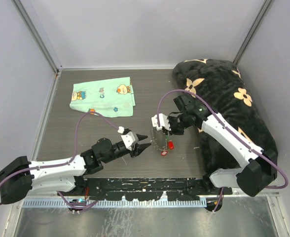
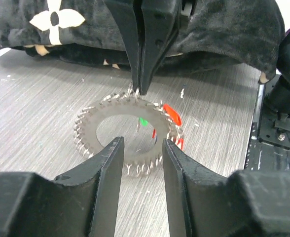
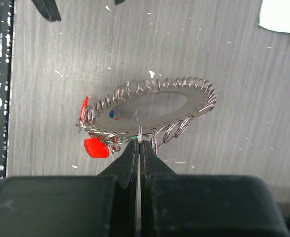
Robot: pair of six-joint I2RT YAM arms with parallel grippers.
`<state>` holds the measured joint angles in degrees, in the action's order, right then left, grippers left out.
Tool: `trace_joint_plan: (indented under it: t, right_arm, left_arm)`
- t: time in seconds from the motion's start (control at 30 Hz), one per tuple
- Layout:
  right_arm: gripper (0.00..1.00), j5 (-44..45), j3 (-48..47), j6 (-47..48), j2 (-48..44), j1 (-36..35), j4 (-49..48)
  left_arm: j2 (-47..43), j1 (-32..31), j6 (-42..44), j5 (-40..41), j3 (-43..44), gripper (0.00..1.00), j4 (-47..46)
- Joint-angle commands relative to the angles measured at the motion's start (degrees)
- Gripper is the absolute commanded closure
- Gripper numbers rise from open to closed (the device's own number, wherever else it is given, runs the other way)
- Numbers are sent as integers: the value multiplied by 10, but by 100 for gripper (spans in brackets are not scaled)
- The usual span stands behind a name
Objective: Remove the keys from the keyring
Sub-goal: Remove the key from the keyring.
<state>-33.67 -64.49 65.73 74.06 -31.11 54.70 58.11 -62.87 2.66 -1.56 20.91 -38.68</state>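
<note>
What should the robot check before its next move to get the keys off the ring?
1. Grip: the right end effector is shut on the rim of the keyring: ok.
2. The left end effector is open, ready to grab: ok.
3. The left end effector has a key: not ok, it holds nothing.
4. The red key is in plain view: ok.
5. Where the keyring opens: cannot tell.

Top view: from high behind the near edge, looking down and forward over the whole table (image 1: 150,89), far off. Left wrist: low and close, facing almost level past the left fingers (image 2: 105,168) toward the keyring (image 2: 88,132). Right wrist: closer, looking steeply down on it from the opposite side. Shared by all three: the keyring, tiny from above. At the right wrist view's top edge, dark tips, probably the same fingers.
</note>
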Motion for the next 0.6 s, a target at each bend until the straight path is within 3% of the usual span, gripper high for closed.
trace_joint_plan:
  t: [0.0,0.23,0.57]
  right_arm:
    - [99,60,-65,-2,-26,-12,4]
    - [99,41,-144,25,14,-19,75]
    - [99,-1,-161,31,30,-20,101]
  left_arm:
    - [20,2,53,-14,33,61,-37]
    - [109,4,109,-18,74,62,-123]
    - [200,23,97,-24,76,69,-277]
